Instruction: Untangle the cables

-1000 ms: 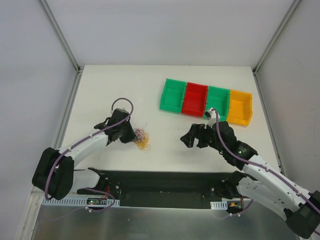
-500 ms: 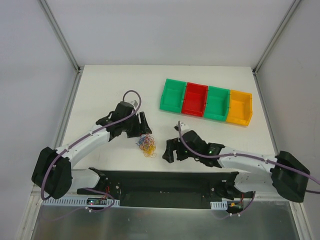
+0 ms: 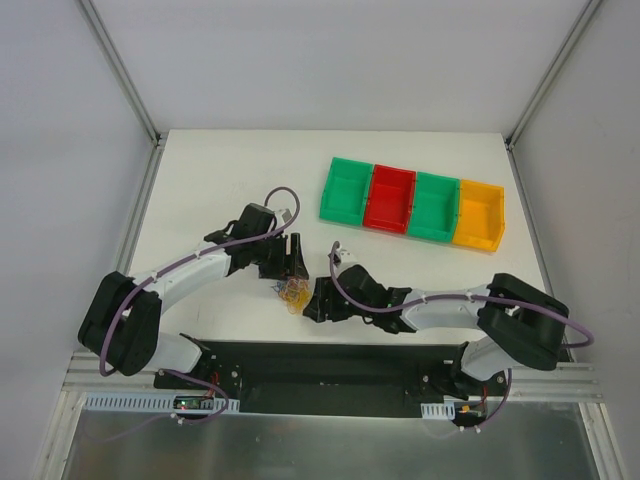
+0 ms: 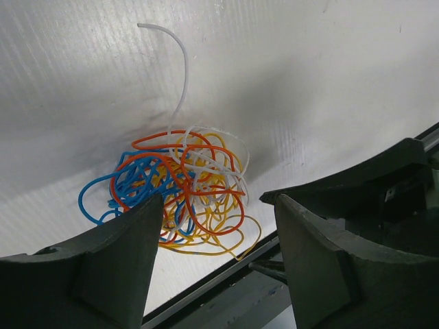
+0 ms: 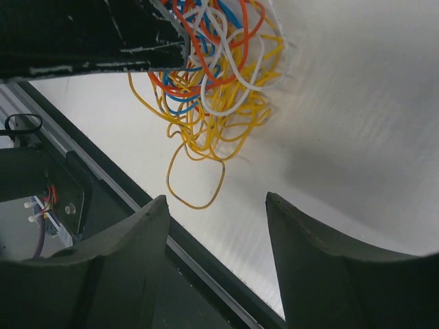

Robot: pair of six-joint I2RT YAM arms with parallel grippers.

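Two changes to log, nearest first. By the black rail (image 3: 330,365) at the near edge: swung the right gripper (image 3: 318,300) in from over near the bins (image 3: 414,196) a second ago, now sitting just right of the cables (image 3: 291,292), close but apart as far as can be told from above. Reads as open in its own wrist view, jaws standing well apart, nothing between them, lowest yellow loop lying just ahead of the fingertips. Just beyond: still one knot, with yellow, orange-red, blue and white strands wound together on the table (image 3: 220,180) and one white end sticking out loose. Nudged a little to the right and nearer the rail since a second ago, otherwise no looser. Behind the knot: left gripper (image 3: 290,265), shifted right along with it and no longer down on the bundle. Open now, jaws apart with the knot's strands showing in the gap, one finger overlapping the blue edge of the knot in the wrist view; cannot tell whether touching. Meaning for the task, as a judgement: nothing separated yet, still early. Looks like a set-up for a two-sided pull, with the knot bracketed from both sides. Needs a different strand in each grip, that loose white end or the low yellow loop being the easy picks. Risks pinching the whole clump and just dragging it. Farthest back: row of four bins, green, red, green, yellow-orange, same spot as before, well apart from the knot.
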